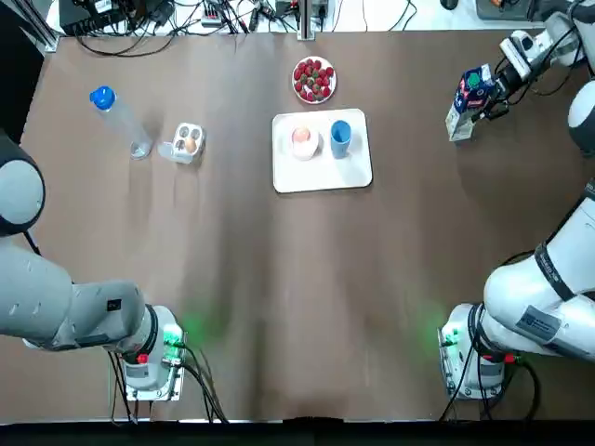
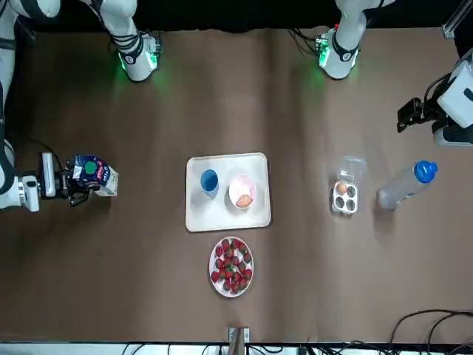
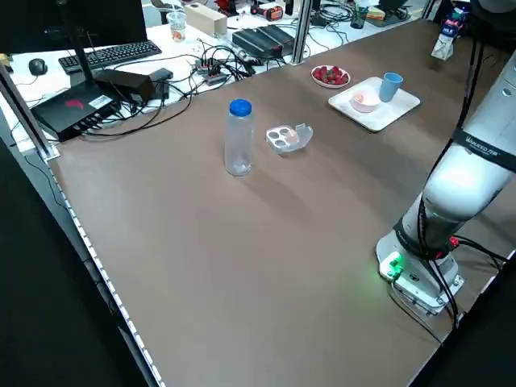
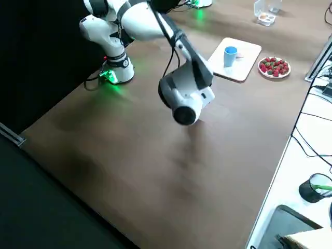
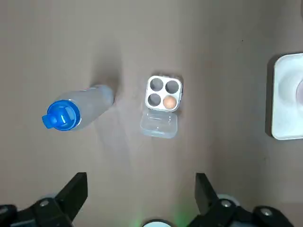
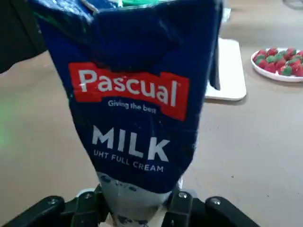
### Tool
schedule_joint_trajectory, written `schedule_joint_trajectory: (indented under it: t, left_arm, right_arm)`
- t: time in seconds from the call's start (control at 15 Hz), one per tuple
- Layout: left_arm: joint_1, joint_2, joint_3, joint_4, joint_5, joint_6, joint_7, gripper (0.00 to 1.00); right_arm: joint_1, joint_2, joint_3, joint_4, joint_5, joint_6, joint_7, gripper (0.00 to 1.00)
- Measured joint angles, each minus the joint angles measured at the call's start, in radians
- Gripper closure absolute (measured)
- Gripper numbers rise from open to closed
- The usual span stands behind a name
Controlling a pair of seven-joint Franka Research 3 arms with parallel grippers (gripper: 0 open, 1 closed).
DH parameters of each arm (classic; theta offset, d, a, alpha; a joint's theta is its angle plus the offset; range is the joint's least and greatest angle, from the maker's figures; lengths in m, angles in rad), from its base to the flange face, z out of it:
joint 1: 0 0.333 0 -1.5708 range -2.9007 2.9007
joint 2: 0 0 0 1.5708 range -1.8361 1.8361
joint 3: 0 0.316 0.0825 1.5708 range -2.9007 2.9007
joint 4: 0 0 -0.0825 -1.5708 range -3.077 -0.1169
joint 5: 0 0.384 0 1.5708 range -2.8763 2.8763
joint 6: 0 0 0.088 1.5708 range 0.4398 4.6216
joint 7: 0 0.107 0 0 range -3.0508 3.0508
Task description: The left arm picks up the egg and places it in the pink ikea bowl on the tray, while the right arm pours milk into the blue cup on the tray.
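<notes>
The right arm reaches out over the far right of the table, its wrist turned sideways. The right gripper (image 6: 135, 204) is clamped on the lower part of the milk (image 1: 469, 98), one finger on each side of the carton. The carton leans a little and is well apart from the tray (image 1: 321, 177); whether its base touches the table cannot be told.

The left arm is raised high over its own side of the table, wrist pointing straight down. The left gripper (image 5: 140, 182) is spread wide and holds nothing. Below it is the egg box (image 5: 163, 93), with one egg in a corner cell and its clear lid folded open. The bottle (image 5: 75, 109) stands just beside the box.

On the tray, an egg (image 1: 301, 137) lies in the bowl (image 1: 305, 154), and the cup (image 1: 340, 136) stands upright just beside it. A plate of strawberries (image 1: 314, 80) sits near the tray's far edge.
</notes>
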Motion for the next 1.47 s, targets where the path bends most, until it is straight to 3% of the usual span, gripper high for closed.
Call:
schedule_joint_trajectory:
  t: [0.73, 1.47]
  left_arm:
    - [0.000, 0.000, 0.001, 0.000, 0.000, 0.001, -0.005, 0.00]
    - [0.001, 0.008, 0.009, 0.000, 0.000, 0.001, -0.006, 0.00]
  right_arm:
    - [-0.054, 0.158, 0.001, 0.073, 0.035, 0.000, -0.039, 0.52]
    - [-0.062, 0.212, 0.001, 0.120, 0.035, 0.008, -0.086, 0.48]
